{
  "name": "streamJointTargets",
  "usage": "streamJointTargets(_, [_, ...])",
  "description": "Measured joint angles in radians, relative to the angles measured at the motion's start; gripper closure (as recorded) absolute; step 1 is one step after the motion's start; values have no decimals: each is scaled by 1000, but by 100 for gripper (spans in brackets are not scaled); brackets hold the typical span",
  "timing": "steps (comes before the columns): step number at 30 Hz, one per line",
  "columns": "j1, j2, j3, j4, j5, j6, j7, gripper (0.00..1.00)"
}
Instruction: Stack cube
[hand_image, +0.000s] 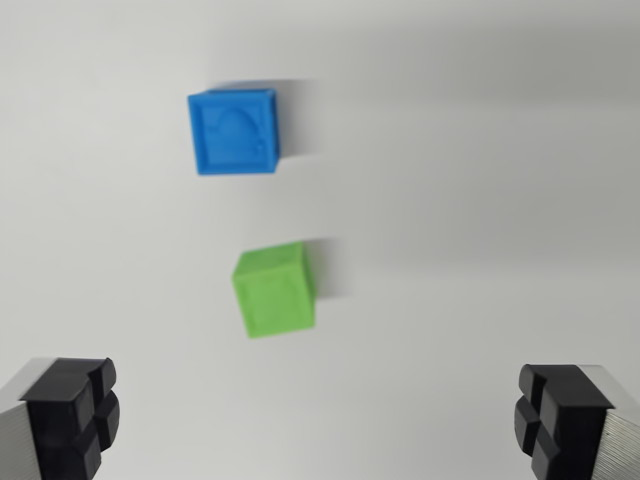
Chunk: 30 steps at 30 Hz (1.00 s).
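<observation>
Green cube (274, 292) and blue cube (234, 131) lie apart beyond my wide-spread, empty pincer (320, 420), blue one farther.

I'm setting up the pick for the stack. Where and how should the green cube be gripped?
Grip the green cube from above on two opposite flat side faces. It sits slightly rotated, so the gripper, jaws wide open, probably needs a small twist. It stands apart from the blue cube, leaving room.

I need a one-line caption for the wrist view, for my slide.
Open pincer above a white table, green cube nearest, blue cube beyond, apart.
</observation>
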Motion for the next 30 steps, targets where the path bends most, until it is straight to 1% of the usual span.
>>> streamJointTargets(17, [1,2,0,-2,0,4,0,0])
streamJointTargets(30, [5,26,3,-23,0,51,-1,0])
